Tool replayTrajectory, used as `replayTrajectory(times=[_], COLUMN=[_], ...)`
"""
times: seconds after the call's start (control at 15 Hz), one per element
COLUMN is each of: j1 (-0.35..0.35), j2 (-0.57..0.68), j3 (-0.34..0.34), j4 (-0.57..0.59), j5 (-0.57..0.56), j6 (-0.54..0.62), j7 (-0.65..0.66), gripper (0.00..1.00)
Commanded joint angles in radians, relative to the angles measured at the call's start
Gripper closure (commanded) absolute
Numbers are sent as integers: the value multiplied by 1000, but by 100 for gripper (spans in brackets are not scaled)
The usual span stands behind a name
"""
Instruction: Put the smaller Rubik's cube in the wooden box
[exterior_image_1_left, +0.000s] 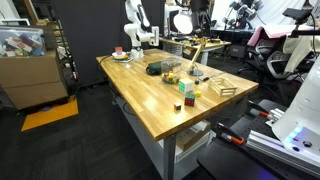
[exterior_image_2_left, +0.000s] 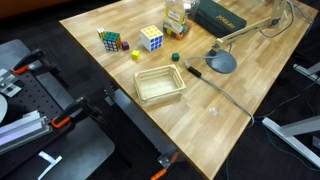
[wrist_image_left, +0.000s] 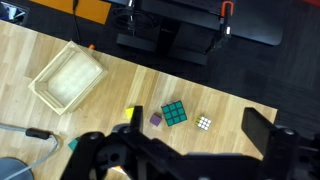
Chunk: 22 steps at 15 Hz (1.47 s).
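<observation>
The small cube (wrist_image_left: 204, 123) is seen between the fingers of the wide-spread, empty gripper (wrist_image_left: 180, 147), off-centre, just beside the big cube (wrist_image_left: 175, 113), well apart from the box (wrist_image_left: 48, 98).

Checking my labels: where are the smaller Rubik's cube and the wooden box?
smaller Rubik's cube (wrist_image_left: 204, 123), wrist view, its top face.
wooden box (wrist_image_left: 68, 80), wrist view, its bare floor.

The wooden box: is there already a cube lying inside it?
No, the wooden box is empty in an exterior view; only its bare light-wood bottom shows.
</observation>
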<state>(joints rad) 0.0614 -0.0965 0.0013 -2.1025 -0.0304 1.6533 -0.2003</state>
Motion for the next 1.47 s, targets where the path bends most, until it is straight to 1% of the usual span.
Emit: replayTrajectory(times=[0.0,0.13,0.2,0.27,0.53,0.73,0.8,0.87,1.0,1.27,1.33,1.4], j1=[-9,-9,-7,-4,12,22,23,22,22,23,21,22], j2=[-3,-3,-2,4,-4,-15,-14,12,11,2,11,12], j3=[9,9,10,9,33,45,48,48,49,49,52,50], j4=[3,3,-5,-16,-104,-182,-203,-162,-187,-187,-183,-191], j5=[1,1,1,27,7,-5,-16,3,-1,-1,-27,-9], j6=[-3,-3,18,39,193,264,258,228,237,238,243,270], j7=[-1,-1,-6,-36,-104,-151,-156,-123,-135,-138,-107,-118], gripper=[0,0,0,0,0,0,0,0,0,0,0,0])
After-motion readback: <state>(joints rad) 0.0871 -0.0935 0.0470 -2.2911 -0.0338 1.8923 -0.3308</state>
